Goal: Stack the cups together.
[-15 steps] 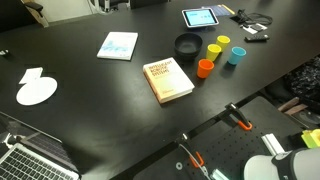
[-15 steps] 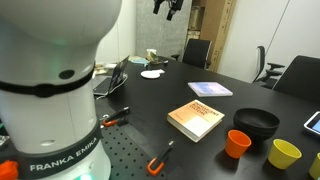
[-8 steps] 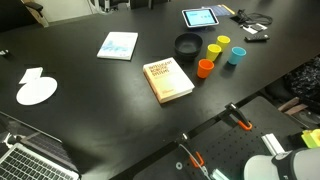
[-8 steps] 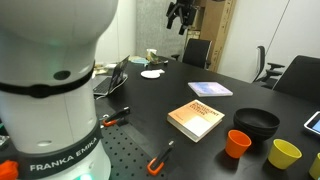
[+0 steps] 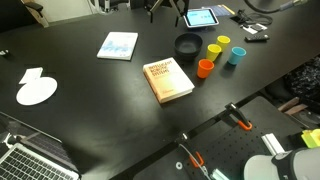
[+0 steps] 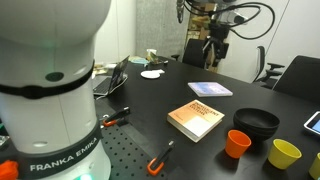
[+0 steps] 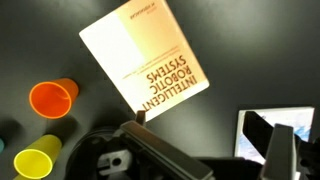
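The cups stand in a cluster by the black bowl: an orange cup, two yellow cups and a teal cup. The orange cup and one yellow cup also show in the other exterior view. The wrist view shows the orange cup and a yellow cup at the left. My gripper hangs high above the table, far from the cups. In the wrist view the gripper is open and empty, over the dark table between the book and a blue booklet.
A tan book lies beside the cups, also seen in the wrist view. A blue booklet and a white paper lie further off. A tablet lies beyond the bowl. A laptop sits at the table's near corner.
The arm has swung across and come down lower over the table. The cups, bowl and book have not moved.
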Motion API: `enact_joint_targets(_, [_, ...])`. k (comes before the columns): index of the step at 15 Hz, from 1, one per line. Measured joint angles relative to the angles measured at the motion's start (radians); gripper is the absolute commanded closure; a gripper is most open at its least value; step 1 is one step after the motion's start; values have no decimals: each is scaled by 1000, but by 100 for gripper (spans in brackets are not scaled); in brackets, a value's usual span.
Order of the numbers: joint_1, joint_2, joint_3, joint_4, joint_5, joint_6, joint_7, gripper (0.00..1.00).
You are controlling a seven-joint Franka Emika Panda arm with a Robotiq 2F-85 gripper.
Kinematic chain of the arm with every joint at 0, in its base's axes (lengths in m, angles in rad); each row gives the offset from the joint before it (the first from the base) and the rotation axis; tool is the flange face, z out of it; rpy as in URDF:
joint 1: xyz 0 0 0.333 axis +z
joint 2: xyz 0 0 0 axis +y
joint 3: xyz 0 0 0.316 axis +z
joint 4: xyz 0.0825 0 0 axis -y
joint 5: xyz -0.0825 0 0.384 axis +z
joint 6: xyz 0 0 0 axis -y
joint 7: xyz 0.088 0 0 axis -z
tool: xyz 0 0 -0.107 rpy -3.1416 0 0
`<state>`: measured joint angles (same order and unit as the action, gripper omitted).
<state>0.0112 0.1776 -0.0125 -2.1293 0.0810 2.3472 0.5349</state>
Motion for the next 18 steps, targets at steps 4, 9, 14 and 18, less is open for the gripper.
enact_joint_targets(4, [-18,83,-117,59,-116,61,132,0])
enact_joint_targets(9, [-49,127,-253,111,-228,66,295,0])
enact_joint_targets(14, [-117,203,-314,140,-238,66,330,0])
enact_joint_targets(18, [-185,282,-316,167,-181,66,321,0])
